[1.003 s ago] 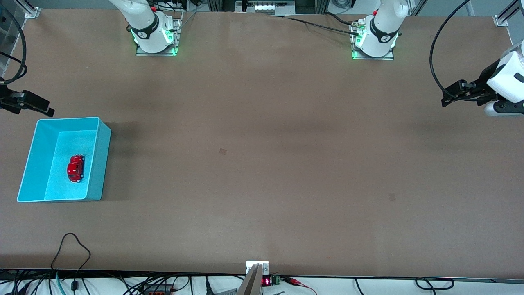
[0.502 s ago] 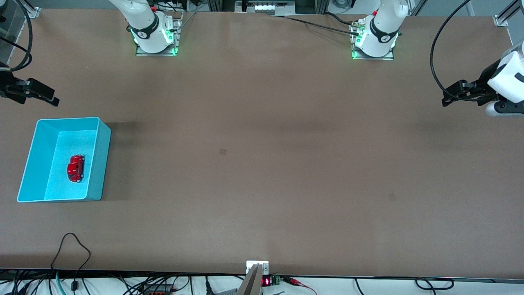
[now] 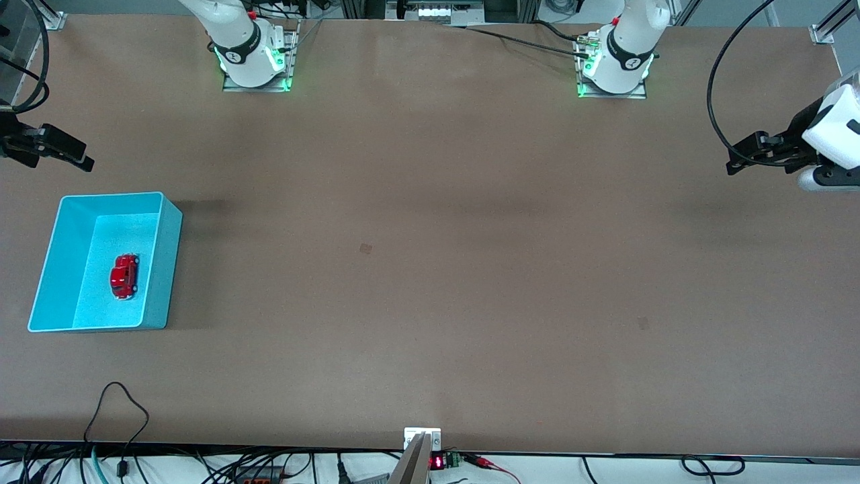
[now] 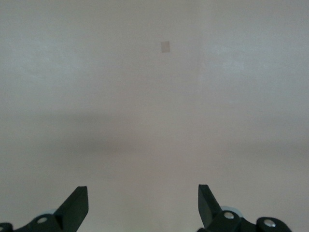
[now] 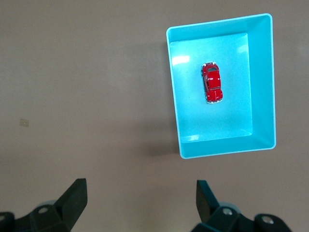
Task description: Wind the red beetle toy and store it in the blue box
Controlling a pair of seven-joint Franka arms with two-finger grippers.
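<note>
Risk here looks small: the tiny glossy red beetle toy car [image 3: 124, 275] already sits inside the light cyan-blue plastic box [image 3: 154, 269]. Both end effectors, left [image 3: 746, 153] and right [image 3: 64, 153], hang released over bare tabletop [image 3: 430, 269]; a careless sweep by the right arm could knock the box.

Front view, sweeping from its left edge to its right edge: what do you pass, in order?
right gripper, open, up over the table at the right arm's end → blue box → right arm's base → left arm's base → left gripper, open, over the left arm's end. The red beetle toy sits in the box.
</note>
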